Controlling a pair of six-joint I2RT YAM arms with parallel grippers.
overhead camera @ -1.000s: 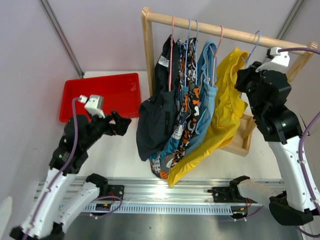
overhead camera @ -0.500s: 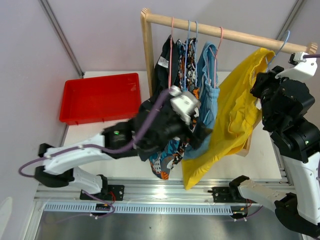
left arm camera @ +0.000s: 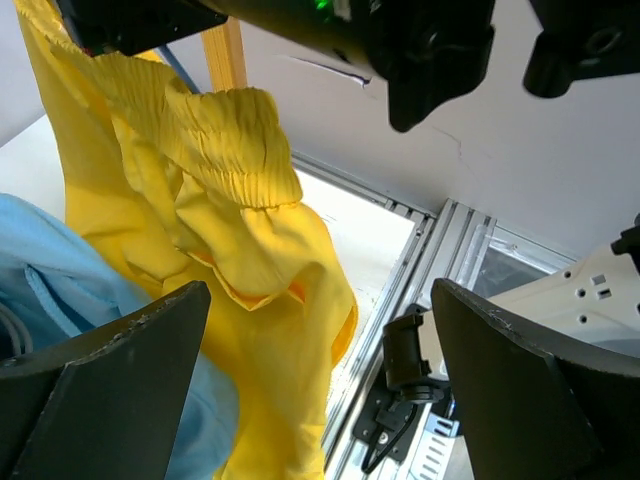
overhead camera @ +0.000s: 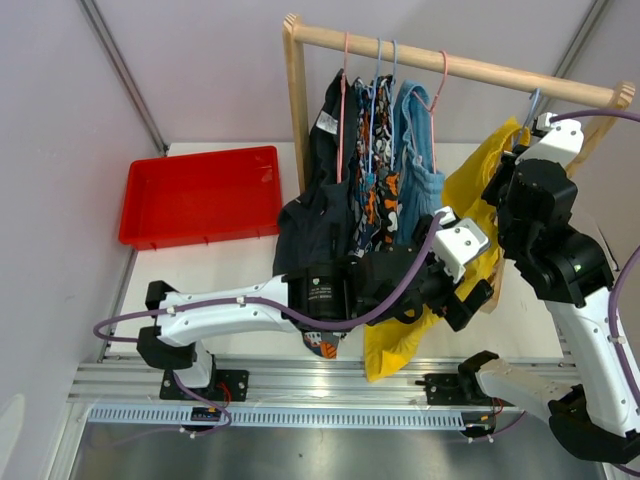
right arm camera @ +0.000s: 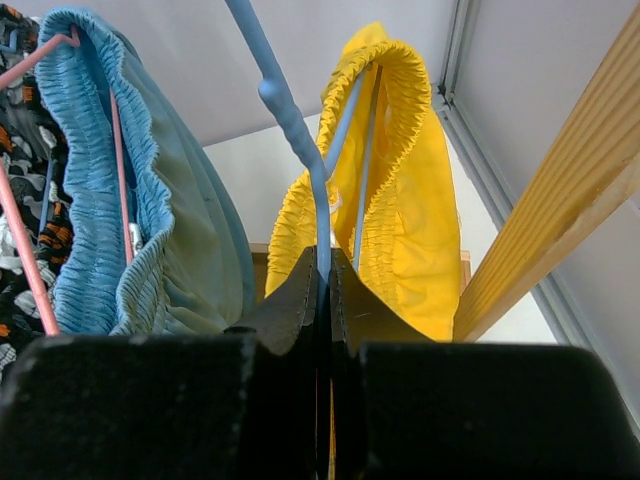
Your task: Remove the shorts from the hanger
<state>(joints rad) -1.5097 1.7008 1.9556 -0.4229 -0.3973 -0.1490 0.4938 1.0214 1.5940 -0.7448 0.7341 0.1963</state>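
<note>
The yellow shorts (overhead camera: pixel 468 196) hang on a blue hanger (right arm camera: pixel 290 120) at the right end of the wooden rail (overhead camera: pixel 400 52). My right gripper (right arm camera: pixel 322 268) is shut on that hanger's stem, just below its hook (overhead camera: pixel 533 103). I cannot tell whether the hook rests on the rail. My left gripper (left arm camera: pixel 320 390) is open, its fingers (left arm camera: pixel 100 380) wide apart. It sits high beside the yellow shorts' (left arm camera: pixel 230 230) elastic waistband without touching the cloth. Black shorts (overhead camera: pixel 315 230), patterned shorts (overhead camera: pixel 375 190) and blue shorts (overhead camera: pixel 420 170) hang on their own hangers further left.
A red tray (overhead camera: pixel 200 195) lies at the back left of the table. The rack's wooden post (right arm camera: pixel 560 220) is close on the right of my right gripper, and its wooden base (overhead camera: pixel 497 290) sits behind the left gripper (overhead camera: pixel 468 298). The left arm reaches across in front of the hanging clothes.
The left arm swung from beside the red tray across the table to the yellow shorts, staying open. The right gripper carried hanger and shorts right, then back left and lower.
</note>
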